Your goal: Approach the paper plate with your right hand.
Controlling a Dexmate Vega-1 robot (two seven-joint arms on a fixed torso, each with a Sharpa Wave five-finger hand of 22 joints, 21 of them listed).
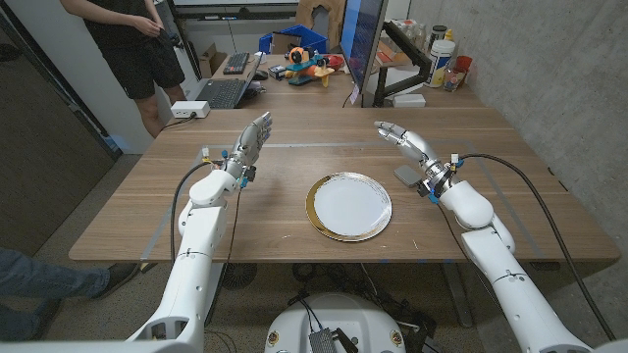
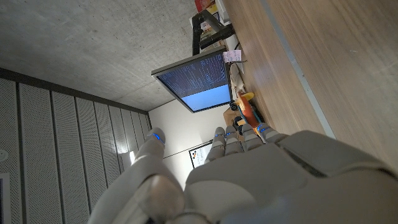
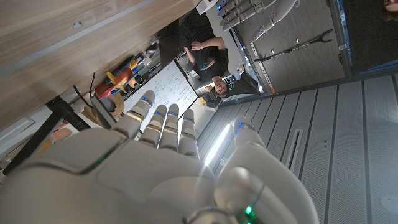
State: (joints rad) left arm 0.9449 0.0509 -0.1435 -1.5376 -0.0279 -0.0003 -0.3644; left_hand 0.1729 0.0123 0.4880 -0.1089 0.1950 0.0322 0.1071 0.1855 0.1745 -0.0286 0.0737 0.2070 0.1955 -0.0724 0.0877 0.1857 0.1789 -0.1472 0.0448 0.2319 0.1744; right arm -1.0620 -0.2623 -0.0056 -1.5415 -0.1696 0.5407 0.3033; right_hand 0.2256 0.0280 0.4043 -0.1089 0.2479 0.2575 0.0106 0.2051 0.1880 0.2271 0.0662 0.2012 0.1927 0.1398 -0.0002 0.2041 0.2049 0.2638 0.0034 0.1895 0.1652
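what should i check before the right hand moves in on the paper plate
1. Right hand free: ok, fingers apart, holding nothing.
2. Paper plate in the open: ok, it lies alone on the wooden table, nothing on it.
3. Path from right hand to plate: ok, bare wood between; a small grey object sits under the wrist, beside the route.
4. Left hand out of the way: ok, raised on the plate's far side, holding nothing.
5. Height of right hand above the table: cannot tell.
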